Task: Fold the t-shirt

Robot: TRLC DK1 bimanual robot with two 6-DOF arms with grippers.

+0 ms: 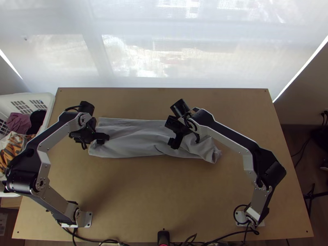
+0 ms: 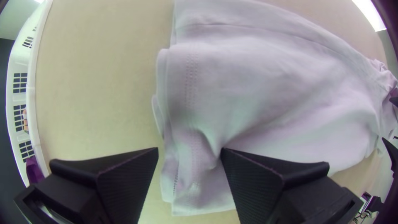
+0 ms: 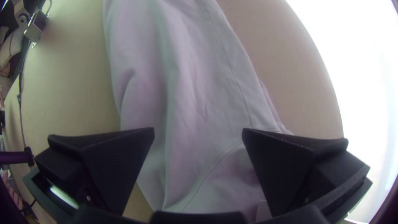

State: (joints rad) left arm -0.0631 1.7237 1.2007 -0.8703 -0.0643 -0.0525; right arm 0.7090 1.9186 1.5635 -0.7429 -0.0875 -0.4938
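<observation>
The shirt [image 1: 135, 139], a long rumpled strip on the table's [image 1: 164, 188] far half, should handle light and limp, creasing easily. Pinch all layers at its stitched left hem. Left gripper [image 2: 190, 150] and right gripper [image 3: 198, 132] stand wide. Folding room opens nearward; the basket [image 1: 50, 100] crowds the left edge.

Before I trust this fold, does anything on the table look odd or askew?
Yes: the t-shirt lies as a long strip, but its end toward the top view's right is crumpled, unlike the flatter opposite end, so the fold looks uneven.
</observation>
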